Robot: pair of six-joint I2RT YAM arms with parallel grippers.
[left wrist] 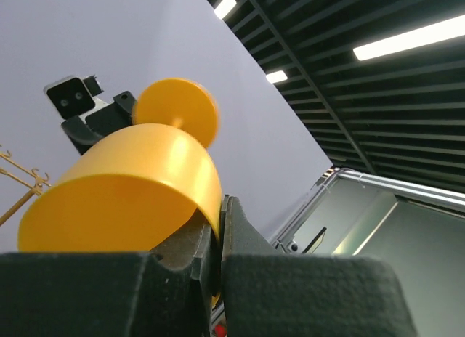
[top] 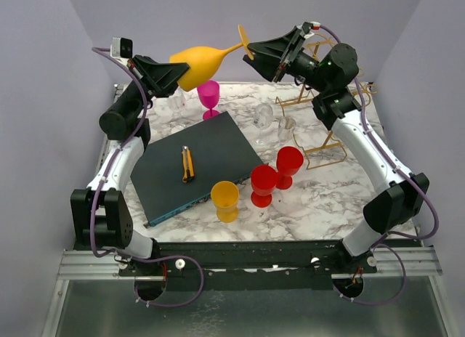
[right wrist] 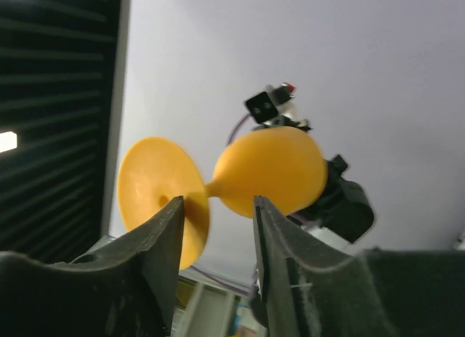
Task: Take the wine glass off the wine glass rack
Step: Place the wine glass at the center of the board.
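Above the marble tabletop (top: pixel 327 199), the top view shows the orange wine glass (top: pixel 203 61) lying sideways in mid-air, clear of the gold wine glass rack (top: pixel 293 102) at back right. From the left wrist, the left end effector (left wrist: pixel 218 221) is clenched on the bowl's rim. From the right wrist, the right end effector (right wrist: pixel 216 206) is released, its fingers (right wrist: pixel 163 235) parted either side of the foot's edge.

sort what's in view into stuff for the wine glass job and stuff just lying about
Job: orange wine glass, gold wine glass rack, left hand, right hand.
Lying about: pink glass, red glasses, yellow cup, clear glasses, dark board, utility knife.
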